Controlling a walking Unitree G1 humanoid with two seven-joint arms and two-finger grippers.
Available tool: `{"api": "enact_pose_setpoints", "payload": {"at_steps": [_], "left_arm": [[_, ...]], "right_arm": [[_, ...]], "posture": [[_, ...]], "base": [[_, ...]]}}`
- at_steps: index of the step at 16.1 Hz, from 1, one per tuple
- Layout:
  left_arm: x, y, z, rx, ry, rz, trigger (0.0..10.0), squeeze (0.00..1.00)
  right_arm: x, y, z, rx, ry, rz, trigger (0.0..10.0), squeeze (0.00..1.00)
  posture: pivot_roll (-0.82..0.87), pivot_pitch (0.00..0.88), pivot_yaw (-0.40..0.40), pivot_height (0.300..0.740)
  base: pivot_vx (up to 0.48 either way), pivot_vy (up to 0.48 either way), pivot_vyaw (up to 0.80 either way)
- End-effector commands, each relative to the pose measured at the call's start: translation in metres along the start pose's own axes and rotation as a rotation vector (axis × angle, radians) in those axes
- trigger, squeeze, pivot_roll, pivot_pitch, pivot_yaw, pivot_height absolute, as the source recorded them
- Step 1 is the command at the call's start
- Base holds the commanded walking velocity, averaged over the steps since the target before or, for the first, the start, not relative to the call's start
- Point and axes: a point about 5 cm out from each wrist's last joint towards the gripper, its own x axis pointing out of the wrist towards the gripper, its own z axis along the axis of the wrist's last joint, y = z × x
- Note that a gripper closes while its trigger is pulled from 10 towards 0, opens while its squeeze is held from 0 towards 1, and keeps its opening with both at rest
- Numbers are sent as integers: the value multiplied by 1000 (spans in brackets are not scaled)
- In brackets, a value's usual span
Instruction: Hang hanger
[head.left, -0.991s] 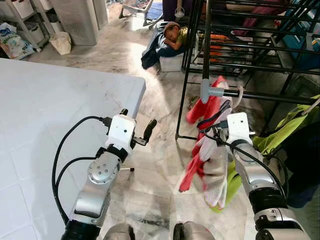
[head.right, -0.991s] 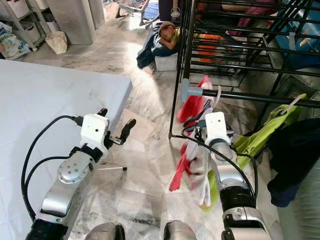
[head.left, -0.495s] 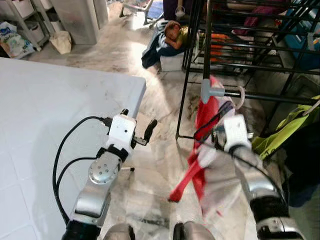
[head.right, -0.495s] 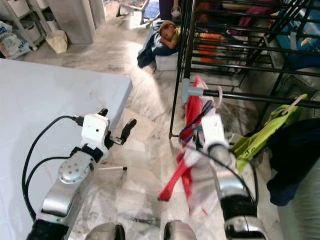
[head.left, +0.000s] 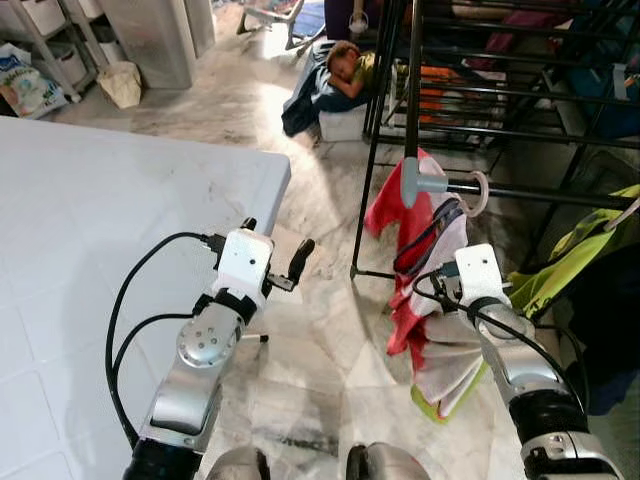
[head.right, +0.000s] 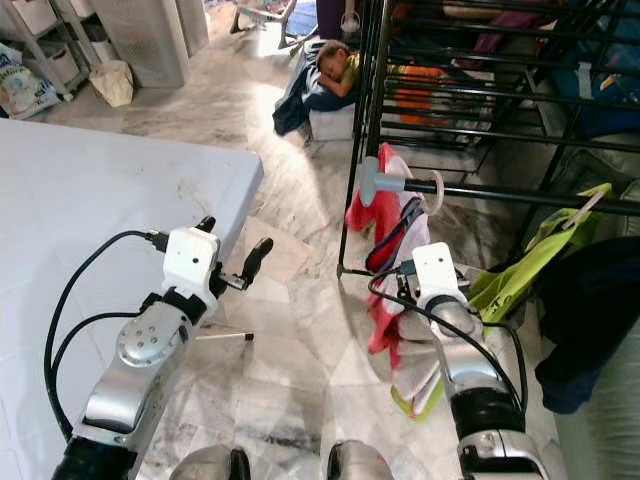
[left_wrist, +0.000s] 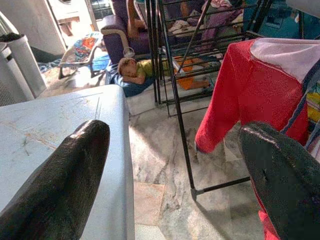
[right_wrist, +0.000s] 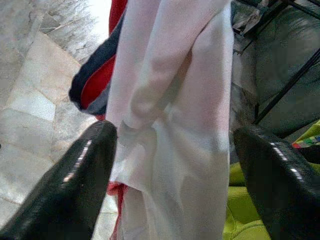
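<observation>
Left pincer (head.left: 283, 262) hovers past the corner of the white worktop (head.left: 90, 230), fingers spread apart with nothing between them; idle, probably kept clear of the work. Ahead of it and to its right, a red-and-white garment (head.left: 420, 250) hangs from the black rail (head.left: 540, 193) of the drying rack (head.right: 400, 110), draped on what appears to be a pale hanger hook (head.left: 478, 192) over the rail; the hanger itself is mostly covered, so I cannot confirm it is seated. Right pincer (right_wrist: 175, 165) faces the cloth with its fingers wide apart, cloth between them but not clamped; judged released. A lime-green garment (head.left: 565, 260) hangs just beyond it. Marble floor (head.left: 320, 340) below; a child (head.left: 345, 68) lies on a low mattress beyond the rack. Cluttered laundry room.
</observation>
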Motion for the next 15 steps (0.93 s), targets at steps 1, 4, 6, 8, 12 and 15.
{"api": "enact_pose_setpoints", "payload": {"at_steps": [1,4,6,8,12,15], "left_arm": [[0,0,-2,14,17,-2,10000,0],[1,-1,-2,27,16,-7,10000,0],[1,-1,-2,30,16,-12,10000,0],[1,-1,-2,35,18,-14,10000,0],[1,-2,-3,42,18,-19,10000,0],[0,-2,-3,48,19,-28,10000,0]], "right_arm": [[2,-8,4,35,-14,-15,0,0],[6,-10,7,76,-22,1,0,0],[8,-13,9,82,-29,-16,0,0],[9,-16,11,87,-35,-14,0,0],[9,-15,10,94,-36,4,0,0],[6,-14,11,137,-64,21,0,0]], "posture": [[-33,109,-2,740],[-29,106,-2,740],[-29,106,-2,740],[-27,100,-2,740],[-25,94,-2,740],[-26,91,0,740]], "base": [[0,0,0],[0,0,0],[0,0,0],[0,0,0],[0,0,0],[0,0,0]]}}
